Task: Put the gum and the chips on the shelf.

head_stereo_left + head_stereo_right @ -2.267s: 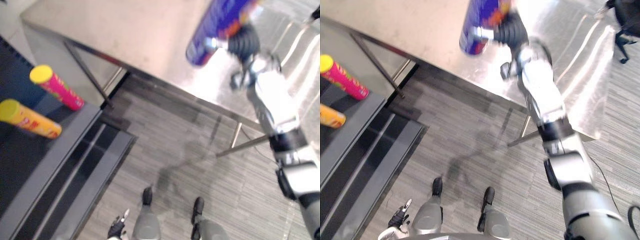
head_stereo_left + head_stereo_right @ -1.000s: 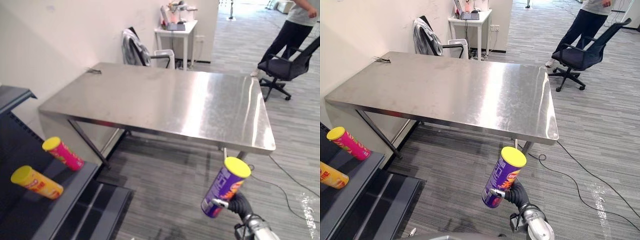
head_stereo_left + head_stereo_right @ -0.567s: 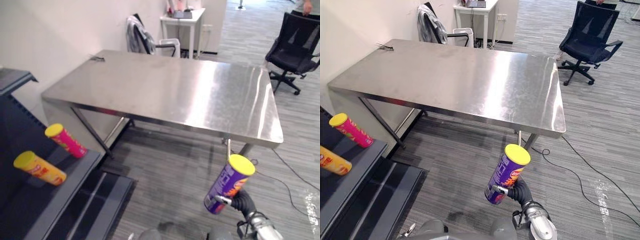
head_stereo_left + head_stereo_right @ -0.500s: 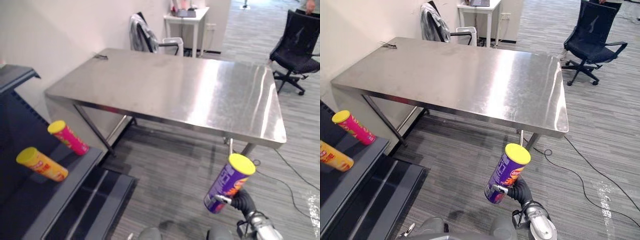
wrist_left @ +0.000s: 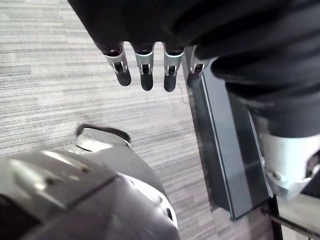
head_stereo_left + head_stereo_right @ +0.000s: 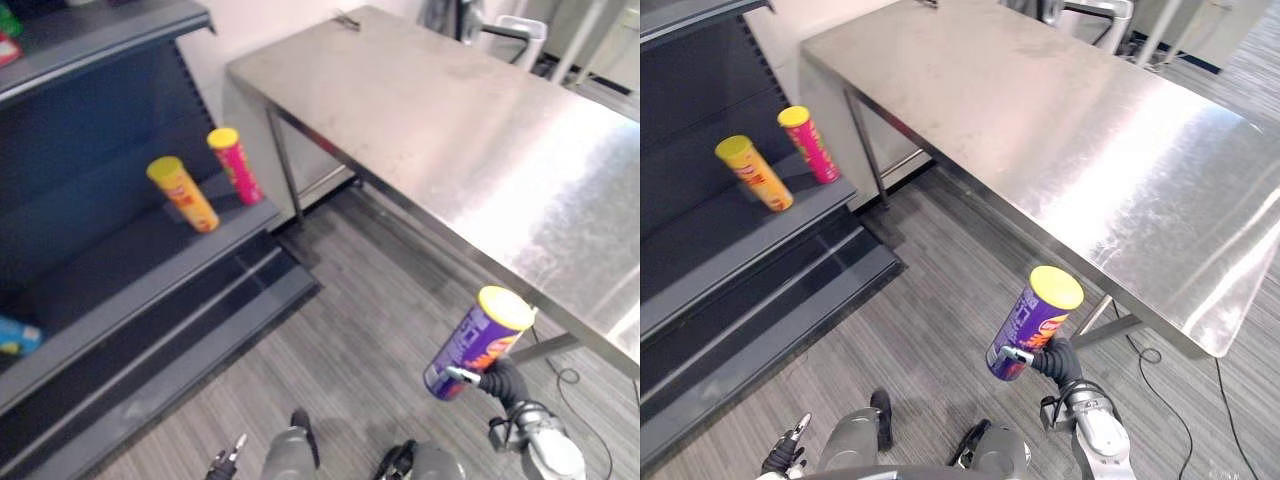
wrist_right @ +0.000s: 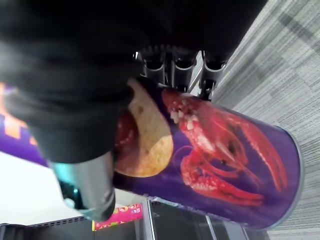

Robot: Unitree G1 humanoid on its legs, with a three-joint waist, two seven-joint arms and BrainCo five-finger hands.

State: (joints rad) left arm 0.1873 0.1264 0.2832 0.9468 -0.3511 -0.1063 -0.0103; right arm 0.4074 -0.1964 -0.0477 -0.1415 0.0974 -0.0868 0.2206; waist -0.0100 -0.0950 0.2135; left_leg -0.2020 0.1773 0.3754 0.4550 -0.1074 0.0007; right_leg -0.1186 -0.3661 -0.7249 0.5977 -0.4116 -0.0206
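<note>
Clamped in the right hand [image 6: 1052, 358], fingers curled round its lower end: the purple chips can [image 6: 1033, 318], tilted with yellow lid up, over the floor near the tabletop [image 6: 1060, 130]. Well apart, off to the left and ahead: the shelf [image 6: 730, 250], bearing a yellow can [image 6: 753, 172] and a pink can [image 6: 808, 144]. Probably calls for a turn leftward. Hanging low and empty, with relaxed fingers: the left hand [image 5: 145, 70].

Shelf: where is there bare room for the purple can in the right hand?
The shelf board is bare left of the yellow can, along to the blue packet. Its end by the steel table is crowded: yellow can and pink can stand close together.
</note>
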